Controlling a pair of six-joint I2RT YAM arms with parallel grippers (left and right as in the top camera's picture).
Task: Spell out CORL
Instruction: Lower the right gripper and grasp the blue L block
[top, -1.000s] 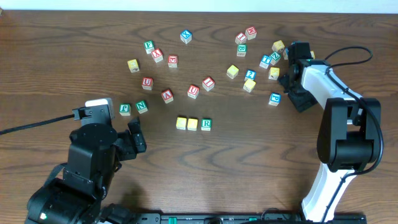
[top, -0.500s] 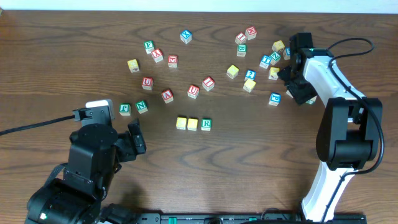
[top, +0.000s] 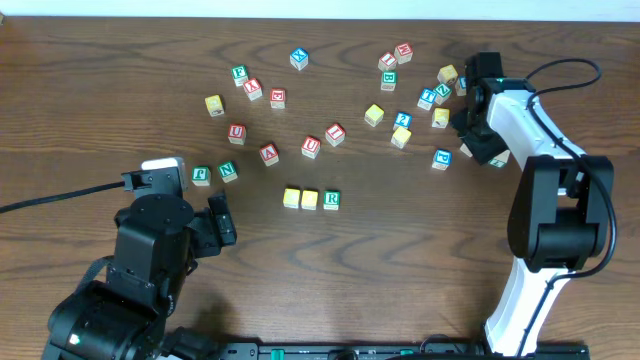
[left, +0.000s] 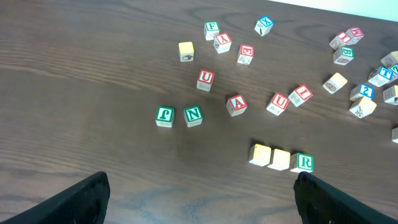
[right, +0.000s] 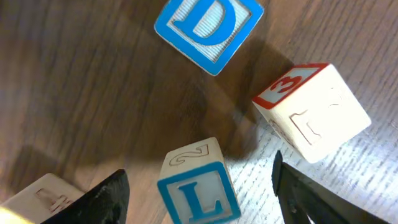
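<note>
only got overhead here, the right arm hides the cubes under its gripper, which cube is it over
Observer: The right wrist view shows the blue L cube sitting between the jaws of the right gripper.
Operator: is it gripped yet
Observer: No. The jaws are open, with a gap on each side of the cube.
Operator: anything close enough to get bumped
Observer: A red 3 cube lies close to the finger on the picture's right, and a blue D cube sits further ahead.
</note>
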